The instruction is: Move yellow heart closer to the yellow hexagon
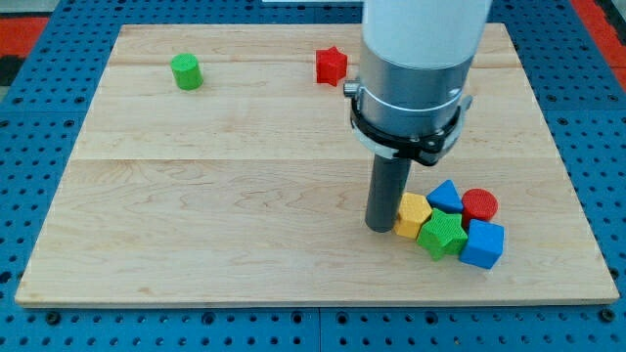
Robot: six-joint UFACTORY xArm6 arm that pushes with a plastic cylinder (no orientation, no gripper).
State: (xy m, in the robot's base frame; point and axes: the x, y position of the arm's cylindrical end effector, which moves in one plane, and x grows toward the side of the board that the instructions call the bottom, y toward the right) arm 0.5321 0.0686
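Observation:
A yellow block (412, 214), whose shape I cannot make out for sure, sits at the lower right of the wooden board, partly hidden by the rod. I see only this one yellow block; a second one is not visible. My tip (379, 228) rests on the board right at the yellow block's left side, touching or nearly touching it. The yellow block is packed against a green star (442, 234) and a blue triangular block (446, 196).
A red cylinder (479, 205) and a blue cube (483, 243) complete the cluster at the lower right. A green cylinder (186, 71) stands at the upper left. A red star (331, 66) lies at the top centre. The board's edge (313, 293) runs along the view's bottom.

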